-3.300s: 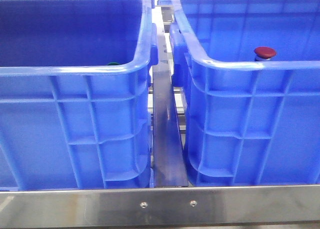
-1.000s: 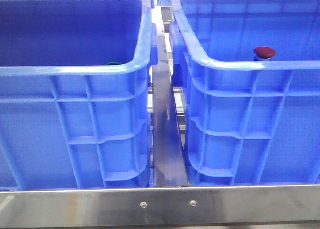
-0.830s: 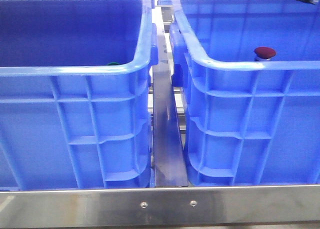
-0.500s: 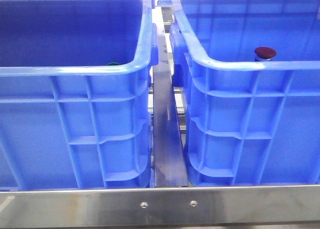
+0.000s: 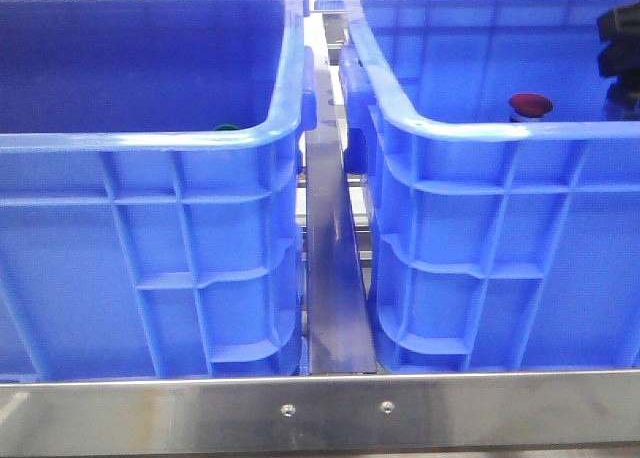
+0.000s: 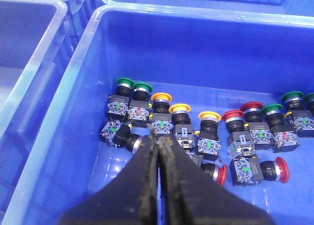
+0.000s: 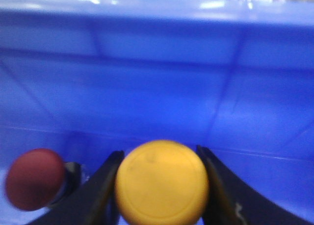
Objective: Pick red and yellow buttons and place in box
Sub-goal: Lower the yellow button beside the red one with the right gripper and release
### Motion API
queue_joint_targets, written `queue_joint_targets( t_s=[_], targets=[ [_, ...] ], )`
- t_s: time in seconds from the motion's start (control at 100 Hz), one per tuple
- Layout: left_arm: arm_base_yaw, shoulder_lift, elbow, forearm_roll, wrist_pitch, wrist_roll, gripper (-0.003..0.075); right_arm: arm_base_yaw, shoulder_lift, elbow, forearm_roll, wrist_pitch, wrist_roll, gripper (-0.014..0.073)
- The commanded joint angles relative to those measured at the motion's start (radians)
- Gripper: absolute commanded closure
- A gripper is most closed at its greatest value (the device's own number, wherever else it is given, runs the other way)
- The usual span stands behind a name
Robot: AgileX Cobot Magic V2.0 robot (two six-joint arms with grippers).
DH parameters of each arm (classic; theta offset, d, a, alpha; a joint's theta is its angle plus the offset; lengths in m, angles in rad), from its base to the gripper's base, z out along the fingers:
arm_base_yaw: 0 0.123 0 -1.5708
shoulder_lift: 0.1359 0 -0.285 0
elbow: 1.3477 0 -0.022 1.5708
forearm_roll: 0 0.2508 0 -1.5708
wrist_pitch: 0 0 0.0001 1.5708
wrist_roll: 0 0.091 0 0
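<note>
While a yellow button [image 7: 162,182] is pinched in the right hand [image 7: 159,185] inside the right crate [image 5: 500,128], a red button [image 5: 530,105] is already deposited there. The left hand [image 6: 158,146] is pressed together, empty, above the supply crate [image 6: 78,87], so further picks are judged outstanding.

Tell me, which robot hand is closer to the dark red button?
Right. The right gripper, holding a yellow button, sits right beside the red button. The left gripper hovers over the other crate's pile of buttons.

A red button [image 5: 530,105] sits inside the right blue crate [image 5: 500,228], beside the left crate [image 5: 150,238].
</note>
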Motion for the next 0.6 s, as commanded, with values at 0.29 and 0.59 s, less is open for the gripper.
queue_joint_targets(
  t_s=[0.29,0.59],
  targets=[
    [0.003,0.002,-0.027,0.007,-0.066,-0.010,0.0739,-0.027,0.107,-0.125,0.107,0.081,-0.030,0.0462],
    [0.003,0.002,-0.027,0.007,-0.066,-0.010,0.0739,-0.027,0.149,-0.135,0.107,0.041,-0.043,0.0462]
  ],
)
